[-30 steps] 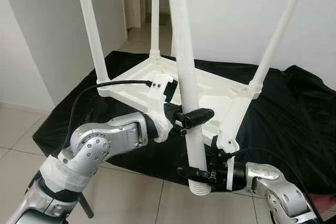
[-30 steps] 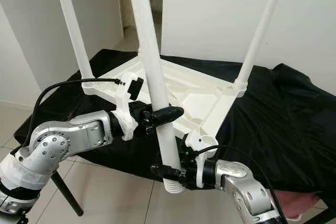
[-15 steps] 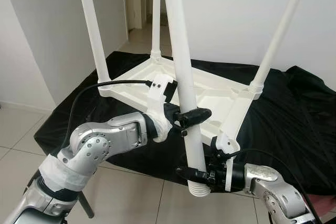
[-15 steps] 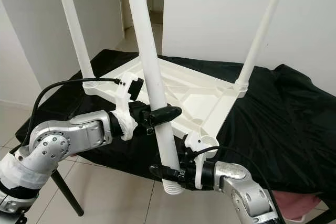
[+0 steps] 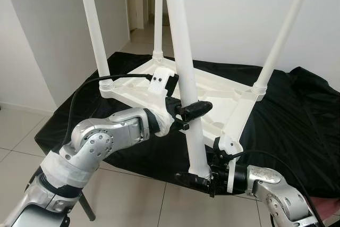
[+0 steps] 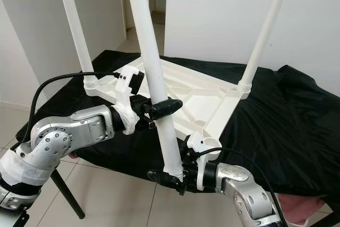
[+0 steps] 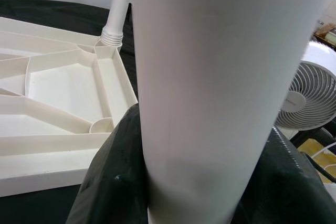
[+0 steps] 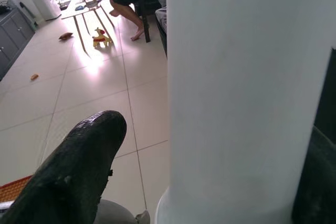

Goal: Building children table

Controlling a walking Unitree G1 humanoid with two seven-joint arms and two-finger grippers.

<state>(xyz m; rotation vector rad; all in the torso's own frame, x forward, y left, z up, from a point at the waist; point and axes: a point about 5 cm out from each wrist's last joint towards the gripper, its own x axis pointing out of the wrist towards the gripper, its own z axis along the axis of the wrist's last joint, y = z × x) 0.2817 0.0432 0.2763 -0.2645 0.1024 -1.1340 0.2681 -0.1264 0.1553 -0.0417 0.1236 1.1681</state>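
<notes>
**Between both grippers, the fourth leg waits for its socket**

Between the fingers of the left gripper [image 5: 192,111] stands the loose leg [image 5: 183,73], clamped at its middle; the right gripper [image 5: 199,178] sits below at its lower end, fingers around it, apart in the wrist view. Beyond them the upturned table top [image 5: 212,97] lies on a black cloth [image 5: 297,126]. Three mounted legs [image 5: 93,27] are counted, one remains. I judge the near corner socket is left to fill.
</notes>
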